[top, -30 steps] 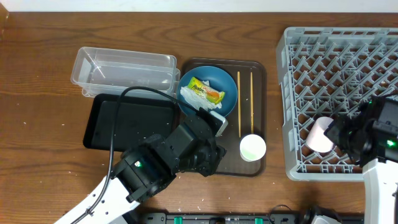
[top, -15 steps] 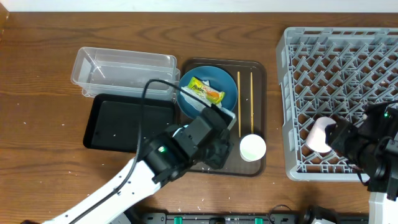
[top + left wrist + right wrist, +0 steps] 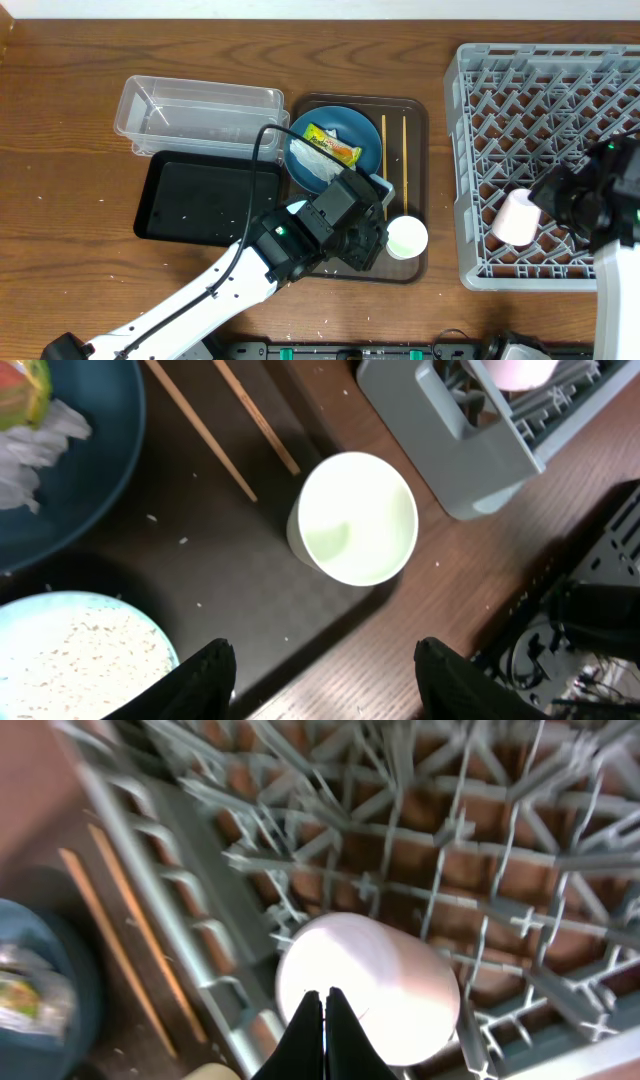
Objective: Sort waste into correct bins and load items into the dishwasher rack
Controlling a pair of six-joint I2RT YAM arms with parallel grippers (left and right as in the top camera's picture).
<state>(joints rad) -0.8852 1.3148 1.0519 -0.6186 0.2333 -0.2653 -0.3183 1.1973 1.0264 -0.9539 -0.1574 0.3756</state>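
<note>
1. 2 arms at the table (image 3: 60, 120), 1 claw each.
2. L claw (image 3: 325, 680): jaws well apart, nothing in them. It hangs over the front of the brown tray (image 3: 420, 150), pointing down.
3. 1 white cup (image 3: 355, 520) stands upright on that tray, just ahead of the L fingers (image 3: 205, 675) and not touching them.
4. R claw (image 3: 323, 1025): jaws pinched fully together, nothing between them. The tip sits right over the pink cup (image 3: 370, 980); can't tell if it touches.
5. 1 pink cup, in the rack (image 3: 560, 110) near its front-left corner, among the pegs. On its side or upside down, can't tell.
6. 1 rack, on the right side of the table. 1 item seen in it: the pink cup.
7. 2 bins left of the brown tray: 1 clear tub (image 3: 200, 112) at the back, 1 black tray (image 3: 200, 195) in front, edge to edge.
8. 1 blue plate (image 3: 360, 130) at the back-left of the brown tray. On it are 1 wrapper (image 3: 331, 145) and 1 tissue (image 3: 314, 168) wad, touching each other.
9. 2 chopsticks (image 3: 384, 150) lie parallel on the brown tray, right of the plate, a gap between them.
10. 1 bowl (image 3: 60, 660) with a light blue rim, on the brown tray beside the plate, mostly hidden under the L arm from above.
11. Rice grains (image 3: 90, 645) speck the bowl, too many to count; more lie loose on the black tray, brown tray and table.
</note>
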